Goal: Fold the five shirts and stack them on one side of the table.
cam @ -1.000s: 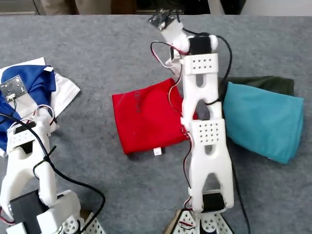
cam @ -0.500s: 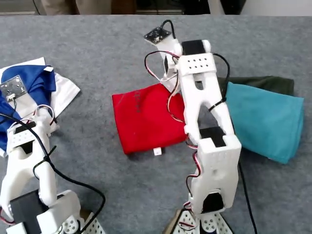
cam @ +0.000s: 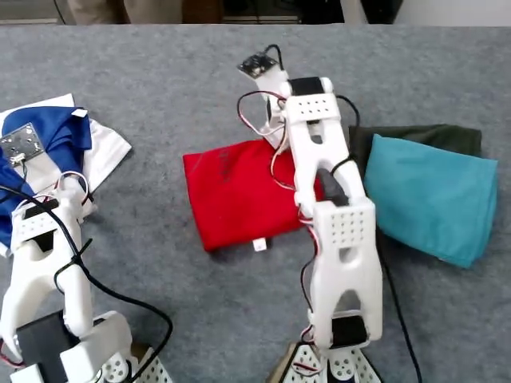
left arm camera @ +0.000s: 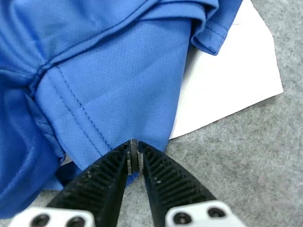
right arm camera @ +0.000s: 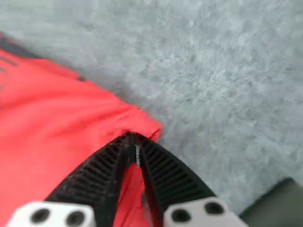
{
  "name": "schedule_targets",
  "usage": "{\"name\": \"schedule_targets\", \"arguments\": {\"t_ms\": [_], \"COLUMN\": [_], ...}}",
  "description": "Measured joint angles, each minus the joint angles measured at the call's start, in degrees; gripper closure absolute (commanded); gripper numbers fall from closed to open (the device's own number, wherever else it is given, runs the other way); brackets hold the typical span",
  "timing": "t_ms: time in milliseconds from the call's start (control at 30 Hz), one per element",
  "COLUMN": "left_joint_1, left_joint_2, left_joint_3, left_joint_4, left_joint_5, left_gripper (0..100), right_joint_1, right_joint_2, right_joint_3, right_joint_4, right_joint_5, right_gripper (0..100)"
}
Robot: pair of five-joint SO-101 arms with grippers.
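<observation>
The right arm reaches from the near edge across the red shirt, which lies folded into a rough square at the middle of the grey desk. The right tool sits at that shirt's far corner on the side toward the other folded shirts. Its jaws are drawn together with the tips meeting, and the red cloth puckers right at them as if pinched. Just beside the red shirt, toward the right edge of the desk, a folded teal shirt lies on top of a dark green shirt, which peeks out along the far side.

At the left edge of the desk a blue shirt lies crumpled over a white shirt, both unfolded. The left tool rests at the blue shirt's stitched hem, jaws closed tip to tip. Whether any blue cloth is caught between them cannot be told
</observation>
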Motion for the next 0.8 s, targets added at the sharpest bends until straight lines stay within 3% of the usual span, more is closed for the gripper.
{"name": "schedule_targets", "arguments": {"t_ms": [200, 433, 600, 800], "left_joint_1": [0.0, 0.0, 0.0, 0.0], "left_joint_2": [0.0, 0.0, 0.0, -0.1], "left_joint_3": [0.0, 0.0, 0.8, 1.1], "left_joint_4": [0.0, 0.0, 0.0, 0.0], "left_joint_5": [0.0, 0.0, 0.0, 0.0], "left_gripper": [98, 98, 98, 98], "right_joint_1": [0.7, 0.8, 0.4, 0.5], "right_joint_2": [10.0, 11.6, 5.7, -15.6], "right_joint_3": [-19.9, -42.1, -35.4, -11.3], "right_joint_4": [10.4, 21.4, 21.5, 21.5], "right_joint_5": [-0.2, -0.2, -0.2, -0.1], "right_gripper": [99.0, 99.0, 99.0, 99.0]}}
